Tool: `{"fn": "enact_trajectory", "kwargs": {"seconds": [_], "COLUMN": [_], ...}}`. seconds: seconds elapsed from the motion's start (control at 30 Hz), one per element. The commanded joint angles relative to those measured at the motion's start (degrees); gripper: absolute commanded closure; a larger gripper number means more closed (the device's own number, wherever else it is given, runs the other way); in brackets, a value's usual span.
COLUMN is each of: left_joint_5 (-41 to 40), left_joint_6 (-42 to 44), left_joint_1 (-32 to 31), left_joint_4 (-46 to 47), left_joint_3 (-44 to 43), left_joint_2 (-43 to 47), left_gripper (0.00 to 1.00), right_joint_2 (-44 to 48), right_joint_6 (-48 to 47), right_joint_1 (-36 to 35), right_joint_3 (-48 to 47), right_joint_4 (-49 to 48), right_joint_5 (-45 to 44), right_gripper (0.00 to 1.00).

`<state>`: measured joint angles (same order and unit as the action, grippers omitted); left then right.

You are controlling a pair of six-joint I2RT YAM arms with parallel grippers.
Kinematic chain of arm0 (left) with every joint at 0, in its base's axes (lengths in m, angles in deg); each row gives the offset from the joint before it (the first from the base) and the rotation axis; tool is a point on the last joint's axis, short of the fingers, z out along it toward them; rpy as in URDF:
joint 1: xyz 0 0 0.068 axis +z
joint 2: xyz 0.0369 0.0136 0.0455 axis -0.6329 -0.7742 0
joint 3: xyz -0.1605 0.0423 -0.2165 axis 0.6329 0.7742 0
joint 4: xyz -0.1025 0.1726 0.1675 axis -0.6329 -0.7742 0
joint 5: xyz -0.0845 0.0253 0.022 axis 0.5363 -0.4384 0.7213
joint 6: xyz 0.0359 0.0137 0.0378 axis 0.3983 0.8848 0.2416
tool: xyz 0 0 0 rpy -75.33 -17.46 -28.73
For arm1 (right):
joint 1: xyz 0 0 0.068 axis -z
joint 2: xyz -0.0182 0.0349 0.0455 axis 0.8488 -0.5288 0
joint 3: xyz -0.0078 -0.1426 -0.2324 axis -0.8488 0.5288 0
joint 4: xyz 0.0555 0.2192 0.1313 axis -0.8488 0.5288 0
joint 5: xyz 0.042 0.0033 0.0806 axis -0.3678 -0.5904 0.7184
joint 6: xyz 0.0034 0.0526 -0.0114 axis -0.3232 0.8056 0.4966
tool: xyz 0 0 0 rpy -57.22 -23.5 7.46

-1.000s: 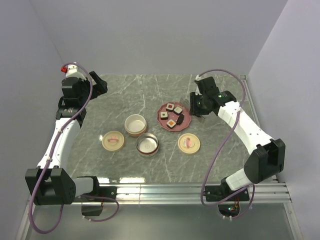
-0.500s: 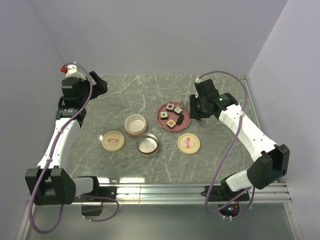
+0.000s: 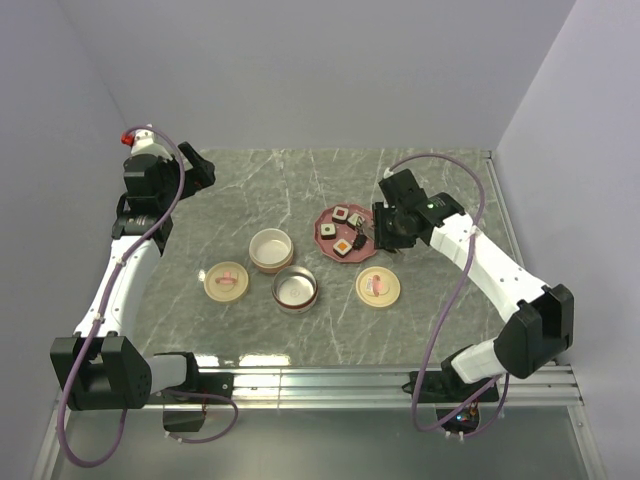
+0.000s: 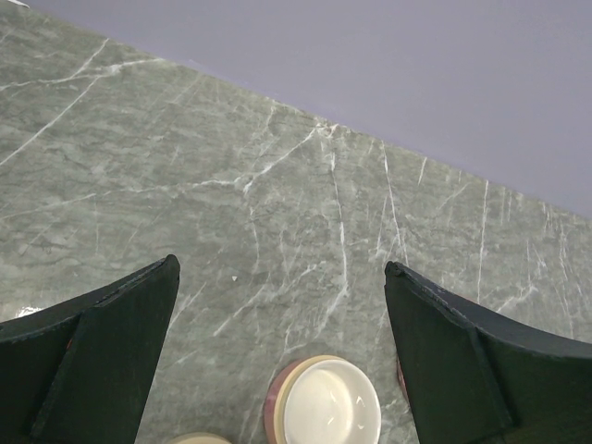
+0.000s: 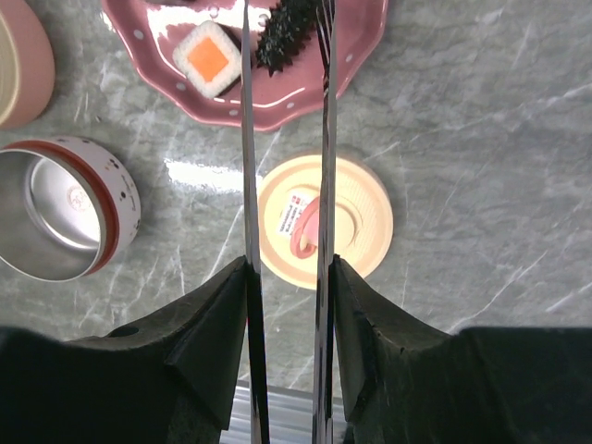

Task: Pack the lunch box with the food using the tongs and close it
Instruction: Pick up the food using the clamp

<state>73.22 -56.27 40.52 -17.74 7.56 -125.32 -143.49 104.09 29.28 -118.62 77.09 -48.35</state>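
We record a grey marbled tabletop (image 3: 440,310). The left end effector (image 4: 279,268) hangs over its far left part, jaws spread wide and gripping nothing. The right end effector (image 5: 289,268) clamps the tongs (image 5: 248,139), whose two arms reach over the red plate (image 5: 268,118). A steel-lined tin (image 5: 118,208) and a cream lid (image 5: 361,213) lie near the plate. The lid's red marking is too small to read. The food (image 3: 344,246) rests on the plate. One dark piece (image 5: 289,37) sits between the tong arms, with an orange-centred piece (image 5: 211,58) just beside.
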Motion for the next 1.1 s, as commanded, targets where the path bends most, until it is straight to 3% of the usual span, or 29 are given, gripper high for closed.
{"fn": "enact_trajectory", "kwargs": {"seconds": [0.0,0.37,1.07], "left_joint_5": [0.5,0.2,-0.9], "left_joint_6": [-0.5,-0.5,-0.1], "left_joint_1": [-0.4,-0.8,-0.9], "left_joint_4": [3.0,3.1,3.1], "left_joint_3": [0.7,1.2,1.5], "left_joint_2": [1.7,1.7,1.6], "left_gripper": [0.00,0.00,0.00], "right_joint_2": [0.2,-2.0,-5.3], "right_joint_6": [1.2,2.5,3.9], "right_joint_1": [-0.8,-1.8,-2.4], "right_joint_3": [0.4,0.8,2.3], "right_joint_4": [-0.1,1.3,-0.5], "right_joint_5": [-1.5,-3.6,0.1], "right_gripper": [0.53,0.52,0.52]}}
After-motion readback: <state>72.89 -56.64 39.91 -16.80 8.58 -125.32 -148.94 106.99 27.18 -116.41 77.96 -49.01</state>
